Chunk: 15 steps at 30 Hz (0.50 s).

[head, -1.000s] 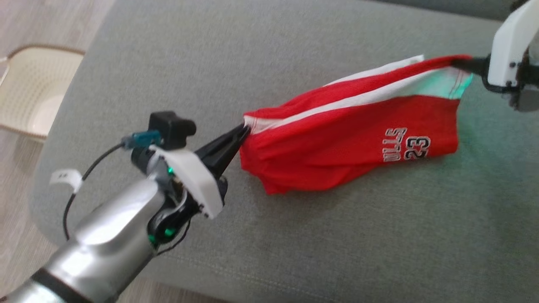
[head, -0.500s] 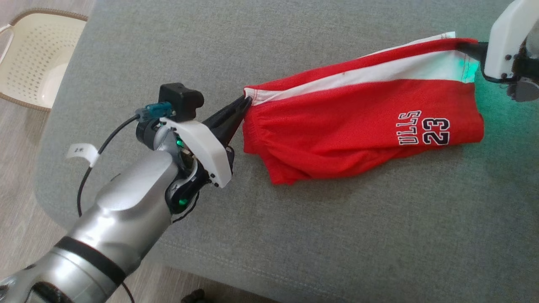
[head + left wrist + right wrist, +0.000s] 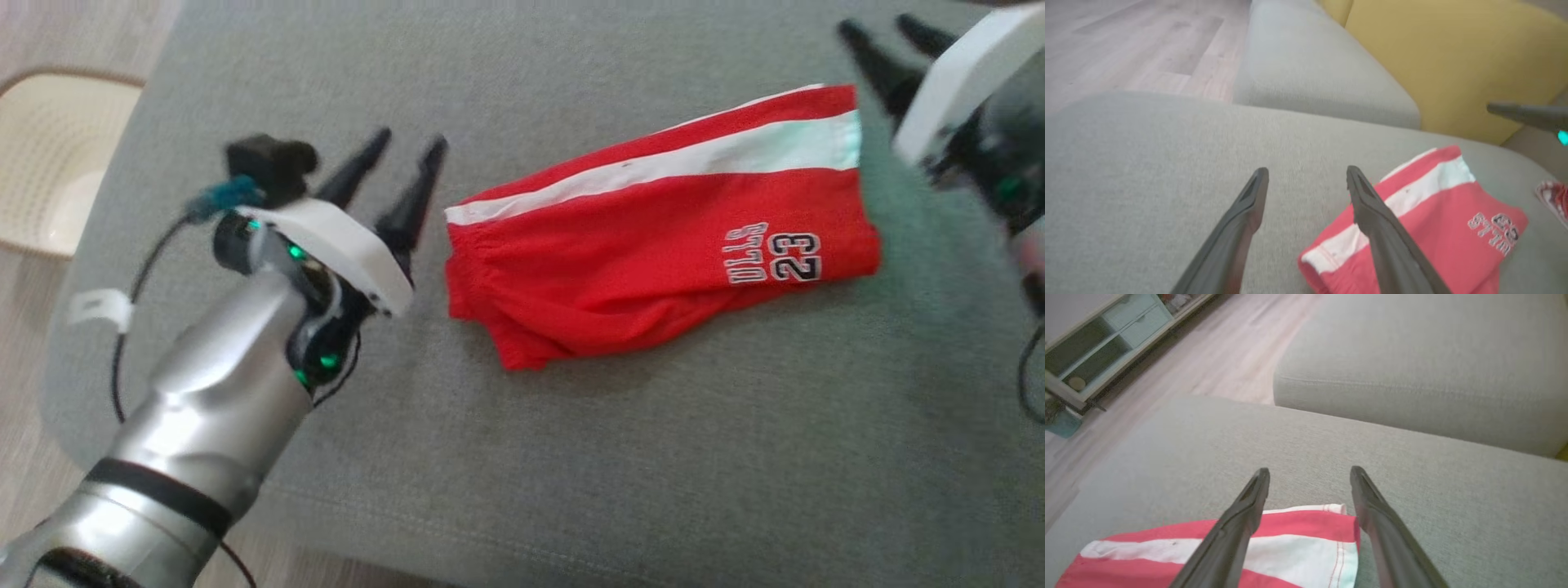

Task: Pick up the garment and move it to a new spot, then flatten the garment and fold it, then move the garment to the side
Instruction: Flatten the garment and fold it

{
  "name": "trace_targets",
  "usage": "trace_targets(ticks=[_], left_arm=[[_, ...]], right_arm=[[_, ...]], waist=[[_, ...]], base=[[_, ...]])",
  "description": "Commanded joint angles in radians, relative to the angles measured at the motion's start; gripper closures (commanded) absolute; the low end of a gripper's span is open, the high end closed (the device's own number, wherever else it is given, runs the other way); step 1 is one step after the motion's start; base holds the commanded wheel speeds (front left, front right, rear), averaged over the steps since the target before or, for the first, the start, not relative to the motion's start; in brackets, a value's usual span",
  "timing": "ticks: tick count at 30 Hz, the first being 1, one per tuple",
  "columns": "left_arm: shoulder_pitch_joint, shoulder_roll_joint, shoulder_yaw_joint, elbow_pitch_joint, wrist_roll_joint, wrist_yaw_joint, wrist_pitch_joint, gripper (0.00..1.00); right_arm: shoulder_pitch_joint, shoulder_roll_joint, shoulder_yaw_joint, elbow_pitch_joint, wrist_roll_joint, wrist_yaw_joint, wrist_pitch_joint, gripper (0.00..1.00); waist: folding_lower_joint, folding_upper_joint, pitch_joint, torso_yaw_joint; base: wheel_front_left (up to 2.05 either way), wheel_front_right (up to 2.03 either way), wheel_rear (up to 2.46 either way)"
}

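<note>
Status change: one second earlier, both grippers were clamped on opposite ends of the garment [image 3: 653,245] and held it stretched between them. At this moment both had let go. The garment lay on the grey cushion [image 3: 571,457], free of either gripper, toward the far edge and nearer the right side than the left. Its white side stripe ran along the far side, and the printed number faced up near the right end.

Left gripper [image 3: 408,140]: jaws spread wide, holding nothing. The fingertips stood just beside the waistband end, apart from the cloth.

Right gripper [image 3: 875,26]: jaws spread wide, holding nothing. The fingertips stood near the far-right corner of the garment, at the hem end, with no contact visible. In the right wrist view the fingers hung above the striped hem.

Assessment: the relocation and stretching steps appeared complete. The cloth lay mostly flat, though the near-left corner remained bunched. Folding was judged to be the next step, and each gripper would need a fresh grasp on an edge.
</note>
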State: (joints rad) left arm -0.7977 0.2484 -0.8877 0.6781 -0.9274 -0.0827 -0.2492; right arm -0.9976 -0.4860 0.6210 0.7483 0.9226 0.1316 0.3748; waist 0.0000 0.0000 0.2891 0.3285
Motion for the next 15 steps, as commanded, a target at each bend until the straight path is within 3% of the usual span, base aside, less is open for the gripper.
trace_targets(ticks=[1, 6, 8, 15], left_arm=[[-0.013, 0.042, 0.092, -0.062, 0.007, 0.020, -0.012, 0.00], [0.109, 0.061, 0.256, -0.224, 0.110, 0.062, -0.012, 0.00], [0.166, 0.059, 0.315, -0.277, 0.142, 0.080, -0.012, 0.00], [0.325, 0.035, 0.443, -0.407, 0.252, 0.132, -0.012, 0.00]], right_arm=[[0.037, -0.007, 0.034, -0.068, -0.033, -0.001, -0.062, 0.00], [0.125, -0.032, 0.063, -0.134, -0.088, -0.001, -0.273, 0.00], [0.144, -0.050, 0.079, -0.136, -0.165, -0.001, -0.363, 0.00], [0.247, -0.011, 0.035, -0.120, -0.292, -0.001, -0.552, 0.00]], waist=[[0.0000, 0.0000, -0.041, -0.039], [0.0000, 0.0000, -0.105, -0.088], [0.0000, 0.0000, -0.128, -0.107], [0.0000, 0.0000, -0.192, -0.160]], base=[[0.00, 0.00, 0.00], [0.00, 0.00, 0.00], [0.00, 0.00, 0.00], [0.00, 0.00, 0.00]])
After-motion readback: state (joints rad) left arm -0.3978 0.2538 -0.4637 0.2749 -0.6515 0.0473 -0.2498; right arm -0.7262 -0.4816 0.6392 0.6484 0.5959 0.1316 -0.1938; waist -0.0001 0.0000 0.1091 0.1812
